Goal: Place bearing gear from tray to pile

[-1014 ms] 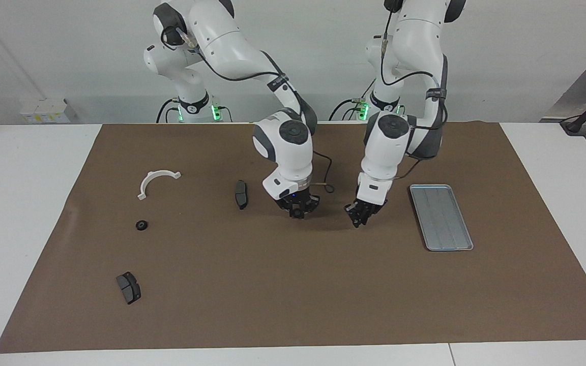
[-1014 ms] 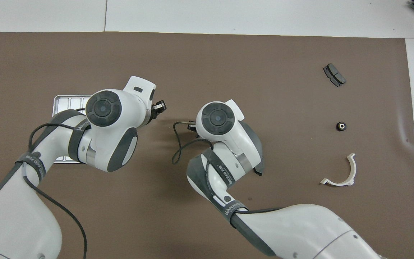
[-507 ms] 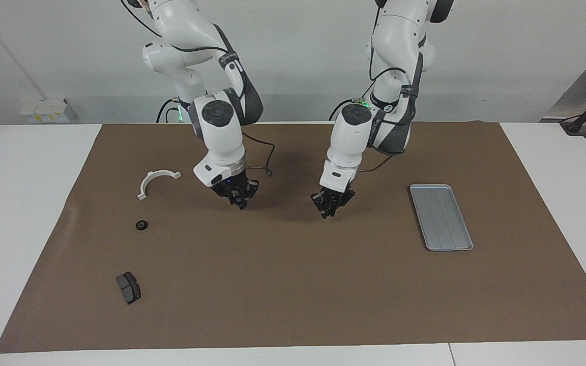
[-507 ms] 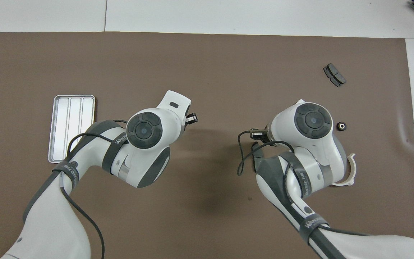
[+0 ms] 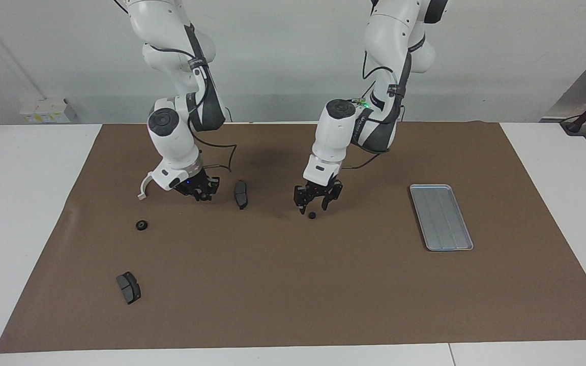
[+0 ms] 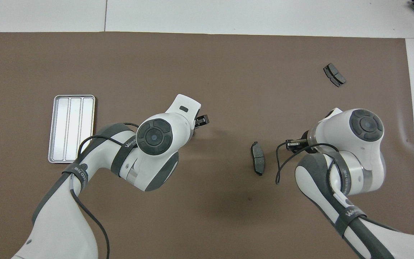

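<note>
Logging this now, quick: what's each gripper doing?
Left gripper: open, holding nothing, just above a small black gear on the mat.
Right gripper: cannot be told.

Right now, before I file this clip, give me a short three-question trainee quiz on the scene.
1. True or false: the flat silver-grey metal tray is empty.
2. Which gripper hangs over the small black gear nearest that tray? A) left gripper B) right gripper
3. How many dark grey curved brake pads lie on the brown mat?
Key: 1 true; 2 A; 3 two, one between the grippers and one farthest from the robots.
</note>
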You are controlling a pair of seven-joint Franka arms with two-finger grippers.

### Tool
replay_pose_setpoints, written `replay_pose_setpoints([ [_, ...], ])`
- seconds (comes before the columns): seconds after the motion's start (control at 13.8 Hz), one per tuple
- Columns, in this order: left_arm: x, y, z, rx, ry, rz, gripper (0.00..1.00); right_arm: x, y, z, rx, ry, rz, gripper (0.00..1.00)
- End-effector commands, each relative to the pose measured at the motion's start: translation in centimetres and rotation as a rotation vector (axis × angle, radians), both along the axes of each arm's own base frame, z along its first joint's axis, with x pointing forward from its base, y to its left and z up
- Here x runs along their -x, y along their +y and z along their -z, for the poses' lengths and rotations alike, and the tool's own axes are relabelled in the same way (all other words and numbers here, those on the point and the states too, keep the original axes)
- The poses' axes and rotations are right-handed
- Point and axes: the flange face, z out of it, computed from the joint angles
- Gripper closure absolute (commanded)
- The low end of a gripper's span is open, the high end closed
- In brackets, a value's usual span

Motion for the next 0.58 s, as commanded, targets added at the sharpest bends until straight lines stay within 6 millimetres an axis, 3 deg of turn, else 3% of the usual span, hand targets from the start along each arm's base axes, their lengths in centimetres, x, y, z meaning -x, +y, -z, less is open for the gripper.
replay_pose_setpoints([
  [0.0, -4.9, 5.2, -3.2, 0.008, -0.025, -0.091, 0.00, 2.0, -2.7, 0.3, -0.025, -0.012, -0.040, 0.80],
  [0.14, -8.3, 9.4, -6.6, 0.009, -0.015, -0.170, 0.00, 2.2, -4.2, 0.5, -0.026, -0.007, -0.055, 0.40],
  [0.22, -9.6, 11.1, -8.6, 0.026, 0.000, -0.206, 0.00, 2.2, -3.9, 0.3, -0.026, -0.002, -0.056, 0.15],
  [0.29, -10.7, 13.0, -10.2, 0.042, 0.018, -0.207, 0.00, 2.1, -2.9, 0.1, -0.026, -0.007, -0.064, 0.00],
  [0.51, -13.2, 23.9, -13.1, 0.088, 0.107, -0.134, 0.00, 1.1, 2.7, -2.3, -0.031, -0.054, -0.028, 0.00],
])
